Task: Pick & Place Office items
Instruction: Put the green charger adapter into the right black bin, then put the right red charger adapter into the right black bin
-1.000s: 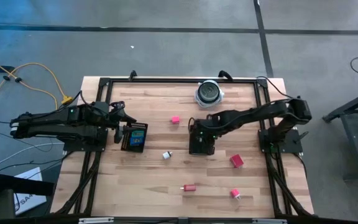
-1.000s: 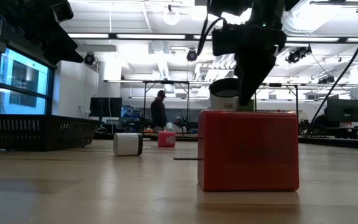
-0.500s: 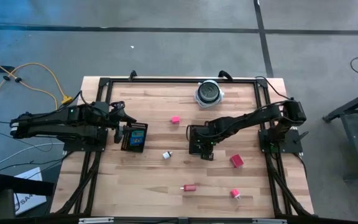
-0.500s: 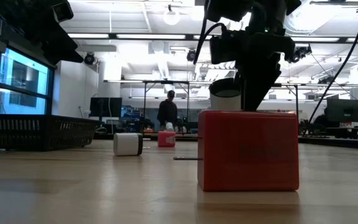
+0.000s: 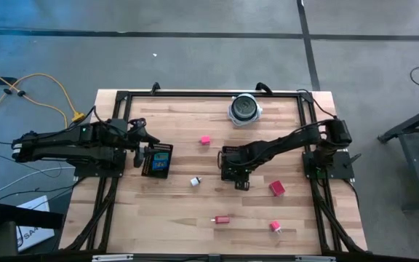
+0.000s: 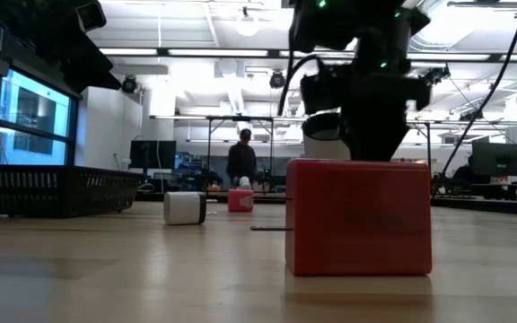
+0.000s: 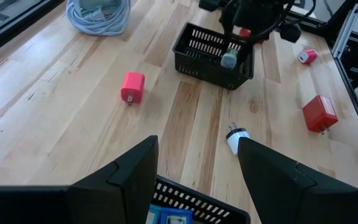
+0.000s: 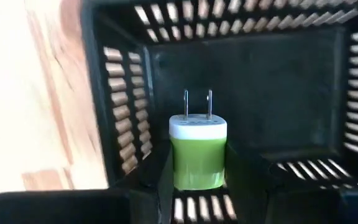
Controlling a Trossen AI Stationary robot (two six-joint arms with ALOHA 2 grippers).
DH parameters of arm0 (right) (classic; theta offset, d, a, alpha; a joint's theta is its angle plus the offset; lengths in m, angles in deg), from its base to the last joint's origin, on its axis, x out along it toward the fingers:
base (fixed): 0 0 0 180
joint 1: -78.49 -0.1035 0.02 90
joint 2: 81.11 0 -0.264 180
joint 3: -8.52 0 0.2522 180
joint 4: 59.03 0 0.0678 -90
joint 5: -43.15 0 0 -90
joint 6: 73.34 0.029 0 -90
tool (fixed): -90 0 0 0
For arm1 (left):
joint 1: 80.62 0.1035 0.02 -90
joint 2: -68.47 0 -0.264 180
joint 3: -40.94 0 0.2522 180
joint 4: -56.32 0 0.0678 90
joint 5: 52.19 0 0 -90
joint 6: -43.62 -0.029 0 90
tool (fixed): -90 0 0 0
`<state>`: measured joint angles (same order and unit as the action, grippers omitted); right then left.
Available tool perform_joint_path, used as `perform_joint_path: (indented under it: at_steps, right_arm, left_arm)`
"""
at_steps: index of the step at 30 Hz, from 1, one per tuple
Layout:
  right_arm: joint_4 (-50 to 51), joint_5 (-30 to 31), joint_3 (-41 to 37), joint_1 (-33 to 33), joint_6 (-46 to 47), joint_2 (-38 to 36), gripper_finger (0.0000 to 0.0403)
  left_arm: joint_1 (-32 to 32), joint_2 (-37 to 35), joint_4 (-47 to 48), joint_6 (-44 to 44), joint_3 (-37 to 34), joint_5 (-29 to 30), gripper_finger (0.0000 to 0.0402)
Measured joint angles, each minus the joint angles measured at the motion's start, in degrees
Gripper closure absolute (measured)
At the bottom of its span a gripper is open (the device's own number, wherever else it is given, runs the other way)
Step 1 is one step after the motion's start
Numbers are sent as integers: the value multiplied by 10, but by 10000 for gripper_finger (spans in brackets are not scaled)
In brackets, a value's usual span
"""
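My right gripper (image 8: 197, 177) is shut on a green charger plug (image 8: 197, 155) with a white face and two prongs, above the open top of a black mesh tray (image 5: 236, 175) at mid-table. The left wrist view also shows the plug (image 7: 229, 60) at the tray's rim (image 7: 211, 65). My left gripper (image 7: 197, 186) is open above the left mesh tray (image 5: 156, 161), which holds teal and blue pieces. Lying loose on the wood are a pink block (image 5: 205, 140), a white piece (image 5: 194, 181) and a red block (image 5: 277, 188). My right gripper pinches the plug's green body (image 8: 180, 167) between its two fingers (image 8: 165, 182), one on each side. They come from above, pointing down. The prongs (image 8: 197, 102) point away from the gripper, roughly level across the tray. I cannot tell whether the plug touches the tray.
A round grey-and-black disc (image 5: 244, 109) sits near the far edge. A red piece (image 5: 222, 218) and a pink one (image 5: 275, 227) lie near the near edge. In the low view a red block (image 6: 357, 215) stands close in front. Bare wood shows between the two trays.
My right gripper, with the green plug, has come down toward the middle mesh tray and a little toward the table's near edge. The left arm has kept still. A person in the room behind has walked a few steps.
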<state>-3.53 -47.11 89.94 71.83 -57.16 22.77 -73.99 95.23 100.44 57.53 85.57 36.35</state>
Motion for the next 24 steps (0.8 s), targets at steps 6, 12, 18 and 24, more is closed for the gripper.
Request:
perform_joint_path:
  at_steps: [6, 12, 18, 24]
  right_arm:
    - [0, -14, 0, 1, 1, 3, 288]
    - [0, -16, 0, 0, 2, 3, 262]
    - [0, -15, 0, 0, 2, 3, 257]
    - [0, -16, 0, 0, 4, 3, 264]
  left_arm:
    - [0, 0, 0, 0, 0, 0, 186]
    - [0, 0, 0, 0, 0, 0, 186]
    - [0, 0, 0, 0, 0, 0, 186]
    - [0, 0, 0, 0, 0, 0, 186]
